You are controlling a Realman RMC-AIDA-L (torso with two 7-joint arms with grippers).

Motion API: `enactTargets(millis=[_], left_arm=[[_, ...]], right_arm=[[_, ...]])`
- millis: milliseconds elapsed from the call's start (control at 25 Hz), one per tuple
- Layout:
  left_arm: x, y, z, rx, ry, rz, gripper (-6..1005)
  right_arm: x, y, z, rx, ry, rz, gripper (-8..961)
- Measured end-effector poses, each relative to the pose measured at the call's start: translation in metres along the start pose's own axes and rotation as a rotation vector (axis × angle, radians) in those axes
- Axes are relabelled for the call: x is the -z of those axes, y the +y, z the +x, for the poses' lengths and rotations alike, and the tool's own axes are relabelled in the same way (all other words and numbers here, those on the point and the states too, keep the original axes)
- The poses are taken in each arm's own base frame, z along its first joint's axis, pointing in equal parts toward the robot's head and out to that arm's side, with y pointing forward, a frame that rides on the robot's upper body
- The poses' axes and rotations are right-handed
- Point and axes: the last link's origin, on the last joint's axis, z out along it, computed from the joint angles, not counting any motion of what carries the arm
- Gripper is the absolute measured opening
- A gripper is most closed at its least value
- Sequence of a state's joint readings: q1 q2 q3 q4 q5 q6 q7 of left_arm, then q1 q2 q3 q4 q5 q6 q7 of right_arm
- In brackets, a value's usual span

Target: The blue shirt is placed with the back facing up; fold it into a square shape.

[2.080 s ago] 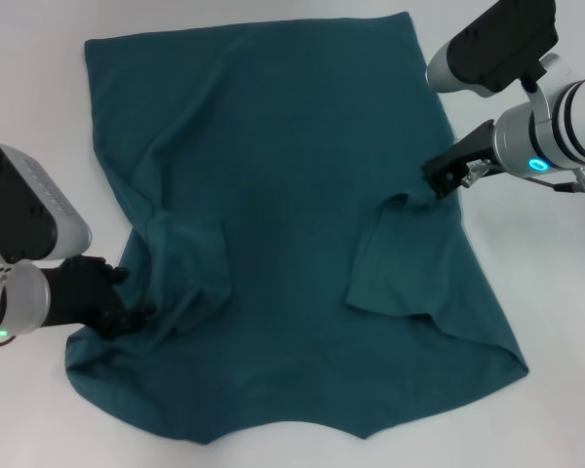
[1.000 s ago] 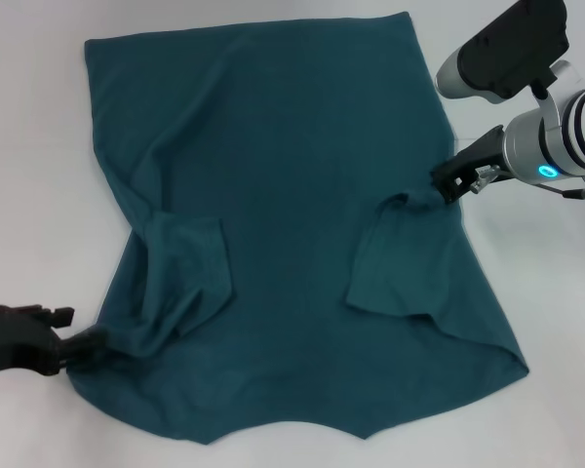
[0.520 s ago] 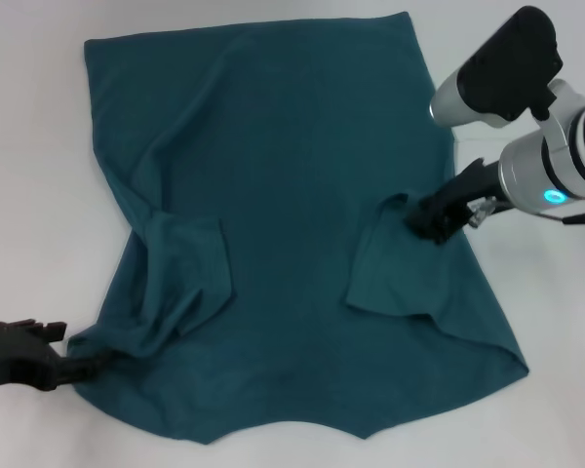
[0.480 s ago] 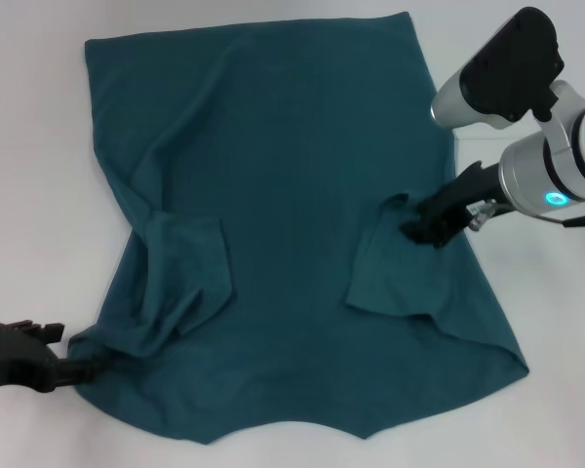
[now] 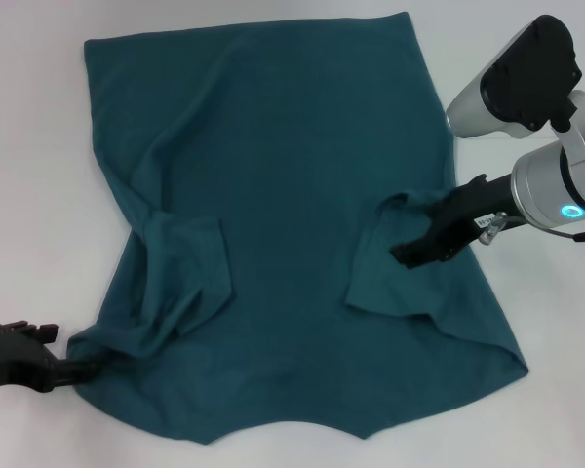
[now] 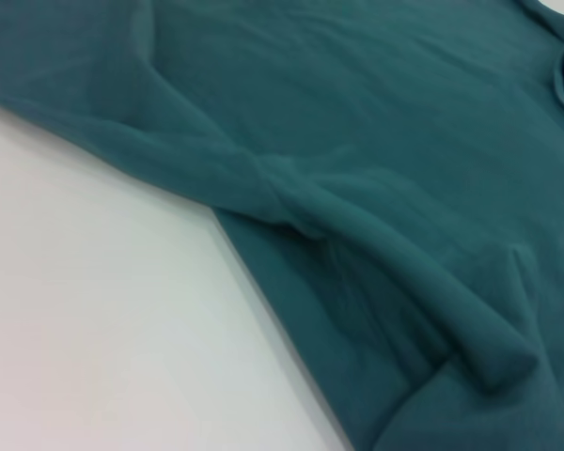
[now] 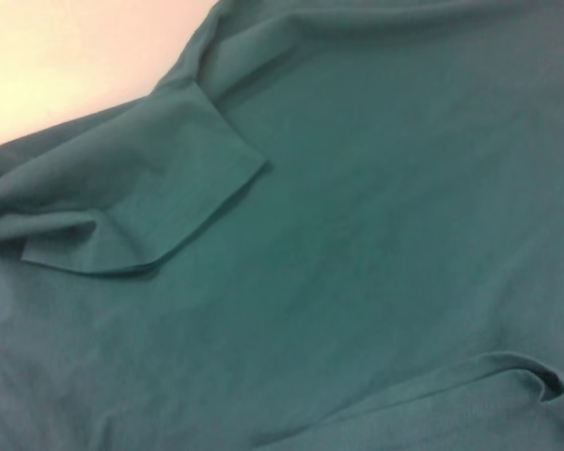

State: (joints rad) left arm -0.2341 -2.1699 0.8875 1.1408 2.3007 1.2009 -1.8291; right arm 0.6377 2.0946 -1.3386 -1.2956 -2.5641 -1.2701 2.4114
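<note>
A plain white table (image 5: 39, 175) is filling every view, and no room is showing beyond it. Nearest the robot, the left gripper (image 5: 83, 365) is lying low at the near left edge of the head view, its dark fingers reaching to the shirt's near left corner; whether the jaws are pinching the cloth or merely touching it cannot be told.

The blue shirt (image 5: 283, 166) is lying spread over the middle of the table, plain side up, much of the cloth flat but rumpled along its left side. Its near hem is sitting uneven, dipping to a shallow notch at the centre. Both short sleeves are lying folded inward onto the body: the left sleeve (image 5: 190, 273) is bunching in wrinkles, the right sleeve (image 5: 395, 273) is lying flatter.

The right gripper (image 5: 421, 250) is reaching in from the right, its black fingers resting over the upper part of the right sleeve; the jaws' state cannot be told either.

Farther off, the shirt's far edge is running nearly straight across the table, with bare white surface showing beyond it and along both sides.
</note>
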Motion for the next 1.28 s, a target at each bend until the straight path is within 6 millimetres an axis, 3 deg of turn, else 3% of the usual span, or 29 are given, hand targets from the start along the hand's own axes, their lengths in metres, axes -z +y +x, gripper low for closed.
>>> enactTargets(millis=[120,320,560,1280], left_arm=[[-0.002,0.001,0.002,-0.017,-0.002,0.003,829],[-0.006,0.002,0.002,-0.035,-0.006,0.009,824],[-0.009,0.003,0.002,-0.050,-0.014,0.011,818],[-0.023,0.008,0.005,-0.077,-0.036,-0.013,799]], right_arm=[[0.000,0.000,0.000,0.003,-0.001,0.005,675],[-0.001,-0.001,0.001,-0.001,-0.006,0.012,890],[-0.001,-0.002,0.000,-0.004,-0.015,0.020,934],[0.001,-0.002,-0.002,-0.006,-0.014,0.024,931]])
